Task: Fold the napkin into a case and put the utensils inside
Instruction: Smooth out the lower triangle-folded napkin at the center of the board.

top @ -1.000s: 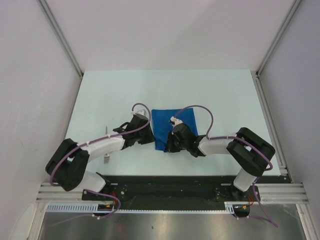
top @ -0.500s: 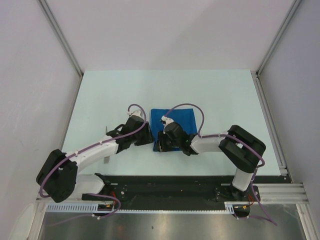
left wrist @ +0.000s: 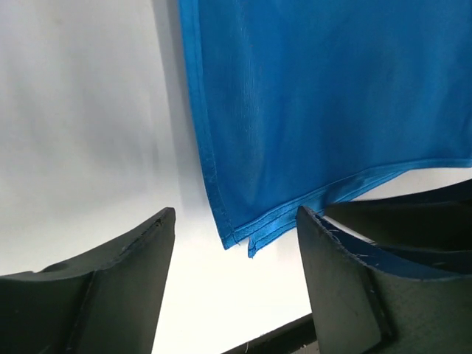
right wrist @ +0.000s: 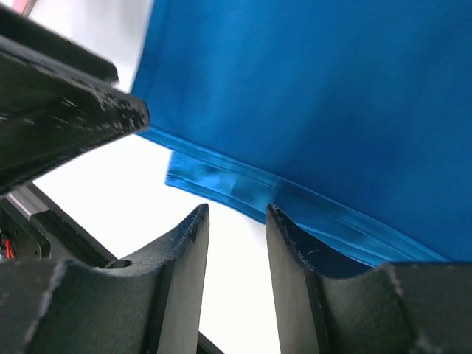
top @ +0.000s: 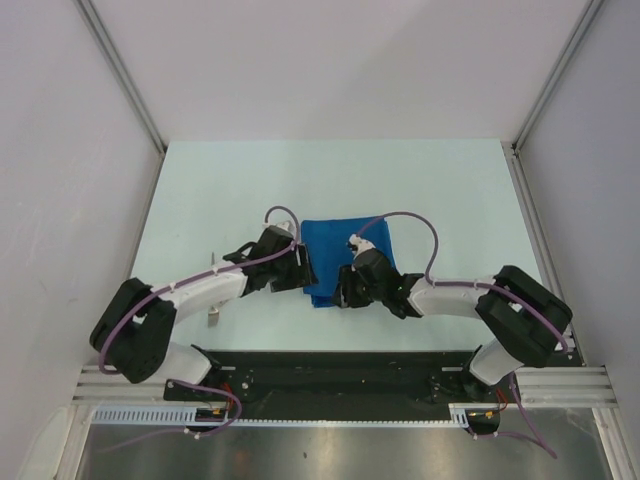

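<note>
Top external: left gripper and right gripper sit low at the near edge of the folded napkin, mid-worktop.
Left jaws are wide and empty, with the napkin's near-left corner flat on the worktop at the tips. Right jaws have a narrow gap, also empty, and the hem lies just past them. A utensil lies left of the napkin, partly under the left arm.

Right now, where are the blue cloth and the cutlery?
napkin (top: 335, 240): top view, its bare middle.
utensil (top: 212, 318): top view, its near end.
</note>
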### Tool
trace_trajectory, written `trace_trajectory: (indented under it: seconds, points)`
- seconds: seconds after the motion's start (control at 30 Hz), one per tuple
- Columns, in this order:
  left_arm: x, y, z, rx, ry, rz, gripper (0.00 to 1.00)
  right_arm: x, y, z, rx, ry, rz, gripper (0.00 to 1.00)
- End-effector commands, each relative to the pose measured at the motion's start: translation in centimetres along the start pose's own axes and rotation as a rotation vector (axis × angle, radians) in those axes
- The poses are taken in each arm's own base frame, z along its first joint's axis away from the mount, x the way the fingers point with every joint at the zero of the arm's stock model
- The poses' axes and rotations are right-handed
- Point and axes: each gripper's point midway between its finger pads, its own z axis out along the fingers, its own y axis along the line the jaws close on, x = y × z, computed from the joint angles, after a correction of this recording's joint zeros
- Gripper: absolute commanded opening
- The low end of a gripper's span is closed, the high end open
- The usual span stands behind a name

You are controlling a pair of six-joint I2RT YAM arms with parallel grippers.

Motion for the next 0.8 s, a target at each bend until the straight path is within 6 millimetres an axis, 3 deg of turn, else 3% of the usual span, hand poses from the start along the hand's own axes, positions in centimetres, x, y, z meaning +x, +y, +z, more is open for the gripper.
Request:
trace_trajectory:
  seconds: [0.0, 0.17, 0.3, 0.5, 0.63, 0.77]
  points:
    - [-0.1, -2.1, 0.9, 0.094, 0.038, 0.004, 0.69, -1.3, -1.0, -1.7, 0.018, -0.055, 0.038, 0.42]
    - [-0.2, -1.8, 1.1, 0.076, 0.033, 0.0, 0.59, -2.3, -2.4, -3.7, 0.06, -0.096, 0.053, 0.45]
    - [-0.6, -2.5, 1.2, 0.102, 0.029, 0.007, 0.32, -3.1, -2.1, -4.7, 0.026, -0.121, 0.039, 0.46]
    - [-2.0, -5.0, 0.9, 0.174, 0.023, 0.032, 0.02, -3.2, -0.9, -4.0, -0.024, -0.113, 0.054, 0.45]
    - [-2.6, -7.2, -0.2, 0.253, 0.0, 0.04, 0.0, -3.5, -1.0, -4.0, -0.014, -0.12, 0.065, 0.46]
    - [-1.9, -8.4, 0.3, 0.298, 0.043, 0.045, 0.0, -3.7, -3.1, -4.4, 0.055, -0.13, 0.112, 0.46]
